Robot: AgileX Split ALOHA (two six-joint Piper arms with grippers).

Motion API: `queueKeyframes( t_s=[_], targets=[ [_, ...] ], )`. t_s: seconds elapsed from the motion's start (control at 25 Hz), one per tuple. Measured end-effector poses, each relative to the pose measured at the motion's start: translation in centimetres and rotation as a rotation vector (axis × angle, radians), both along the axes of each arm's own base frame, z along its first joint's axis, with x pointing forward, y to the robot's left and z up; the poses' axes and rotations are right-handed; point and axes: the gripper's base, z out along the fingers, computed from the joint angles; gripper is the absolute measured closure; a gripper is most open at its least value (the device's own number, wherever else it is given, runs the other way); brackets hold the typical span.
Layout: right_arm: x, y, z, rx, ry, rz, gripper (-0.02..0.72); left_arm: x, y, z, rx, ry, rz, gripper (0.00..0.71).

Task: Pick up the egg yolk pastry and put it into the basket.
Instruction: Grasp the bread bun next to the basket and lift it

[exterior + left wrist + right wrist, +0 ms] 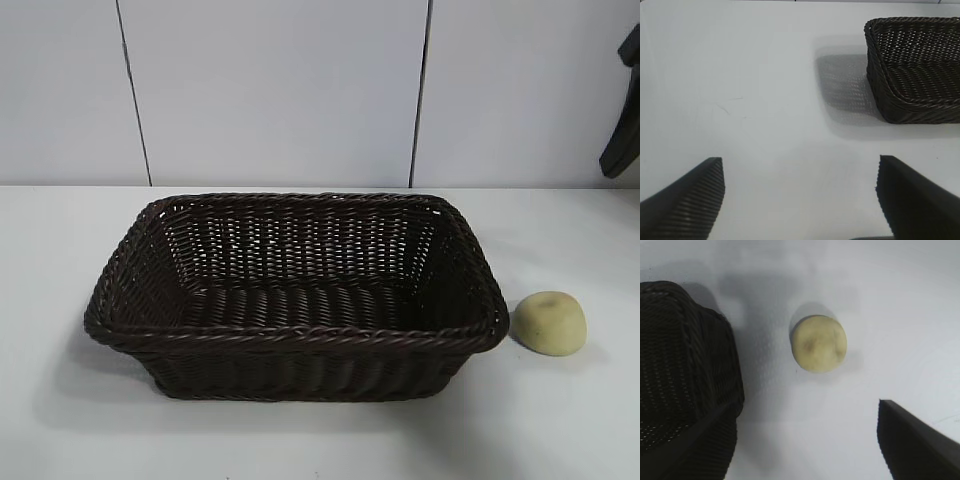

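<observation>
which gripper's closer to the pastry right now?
Right. The right gripper hangs open above the pastry, which sits on the table by the basket's right end. The left gripper, open, is off the basket's other side.

1. Plain white counter point(300, 440), matte, backed by a pale panelled wall point(270, 90).
2. The basket point(300, 335) sits flat on it, roughly in the middle: dark brown wicker, rectangular, braided rim, nothing inside.
3. The egg yolk pastry point(549, 323) rests right on the counter just beside the basket's right end, not touching it. Small pale yellow dome.
</observation>
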Motion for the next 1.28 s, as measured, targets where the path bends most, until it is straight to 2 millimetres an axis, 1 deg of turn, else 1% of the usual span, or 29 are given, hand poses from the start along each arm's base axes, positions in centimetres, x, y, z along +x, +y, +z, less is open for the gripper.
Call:
queueKeyframes(
  t_s=[0.16,0.32,0.72,0.84,0.96,1.04,1.16,1.24,1.28],
  targets=[
    [1.5,0.2,-2.4,0.018,0.034,-0.013,0.142,0.0,0.0,0.0,0.000,0.000,0.000,0.107],
    [2.9,0.8,-4.8,0.026,0.055,-0.011,0.142,0.0,0.0,0.0,0.000,0.000,0.000,0.107],
    [4.8,1.1,-10.9,0.076,0.164,-0.075,0.142,0.0,0.0,0.0,0.000,-0.001,0.000,0.107],
    [5.2,1.1,-12.2,0.073,0.172,-0.090,0.142,0.0,0.0,0.0,0.000,-0.001,0.000,0.107],
    [5.4,1.0,-12.6,0.070,0.163,-0.100,0.153,0.0,0.0,0.0,0.000,-0.001,0.000,0.107],
    [5.6,1.0,-12.7,0.068,0.155,-0.103,0.208,0.0,0.0,0.0,0.000,-0.001,0.000,0.107],
    [5.6,1.0,-12.7,0.071,0.155,-0.104,0.334,0.0,0.0,0.0,0.000,-0.001,0.000,0.107],
    [5.6,1.0,-12.6,0.071,0.154,-0.105,0.456,0.0,0.0,0.0,0.000,-0.001,0.000,0.107],
    [5.6,1.0,-12.6,0.072,0.154,-0.106,0.503,0.0,0.0,0.0,0.000,-0.001,0.000,0.107]
  ],
)
